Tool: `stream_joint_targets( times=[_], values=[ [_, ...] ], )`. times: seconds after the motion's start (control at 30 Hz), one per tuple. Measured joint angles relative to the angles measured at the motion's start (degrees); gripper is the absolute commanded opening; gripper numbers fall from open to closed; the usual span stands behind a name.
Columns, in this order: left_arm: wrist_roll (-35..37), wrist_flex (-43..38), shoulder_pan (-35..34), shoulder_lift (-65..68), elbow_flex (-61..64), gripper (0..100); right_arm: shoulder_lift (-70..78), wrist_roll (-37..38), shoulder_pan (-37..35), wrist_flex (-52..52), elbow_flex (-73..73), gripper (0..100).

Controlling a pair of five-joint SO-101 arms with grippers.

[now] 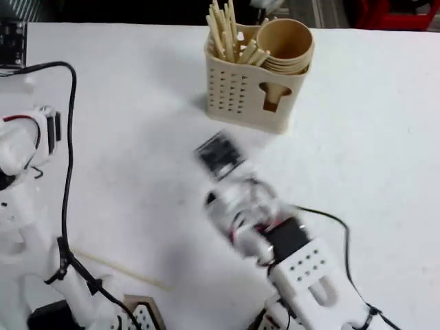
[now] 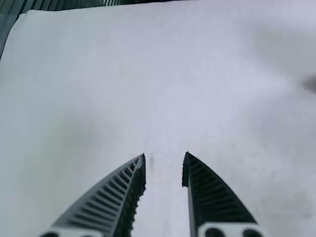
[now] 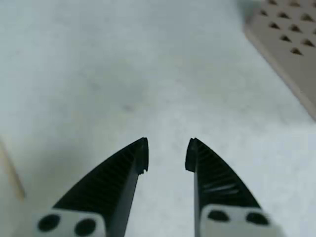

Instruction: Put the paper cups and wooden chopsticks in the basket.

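Note:
The beige perforated basket [image 1: 251, 93] stands at the far middle of the table. It holds a bundle of wooden chopsticks [image 1: 225, 31] and stacked paper cups [image 1: 285, 45]. One more chopstick [image 1: 124, 269] lies flat on the table near the front left. My right arm [image 1: 240, 199] is at the table's middle, in front of the basket. Its gripper [image 3: 166, 148] is open over bare table, and a corner of the basket [image 3: 286, 44] lies just beyond it. My left gripper [image 2: 164, 158] is open over bare white table, with nothing between its fingers.
My left arm [image 1: 27, 144] stands at the table's left edge, with a black cable [image 1: 69, 172] hanging beside it. Another cable [image 1: 337, 227] trails from the right arm. The white tabletop [image 1: 137, 158] stretches between the arms and the basket.

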Motion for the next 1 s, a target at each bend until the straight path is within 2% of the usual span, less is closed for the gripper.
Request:
stream_joint_targets(
  times=[0.2, 0.33, 0.73, 0.9, 1.0],
  values=[
    [-0.70, -1.93, -3.87, -0.09, 4.48, 14, 0.00, -0.18, -19.43, -2.81, 3.87, 13.1],
    [-0.70, -2.11, -4.22, -0.18, 5.63, 14, 1.76, -5.54, -26.37, -5.10, 5.89, 13.3],
    [-0.70, -2.11, -4.22, -0.18, 5.80, 14, 29.27, -7.38, -33.41, -11.16, 0.44, 13.5],
    [-0.70, -2.11, -4.22, -0.18, 5.80, 14, 36.66, -7.56, -34.29, -11.16, -2.99, 21.4],
    [-0.70, -2.11, -4.22, -0.18, 5.80, 14, 39.12, -7.56, -35.43, -11.16, -3.52, 22.3]
  ],
)
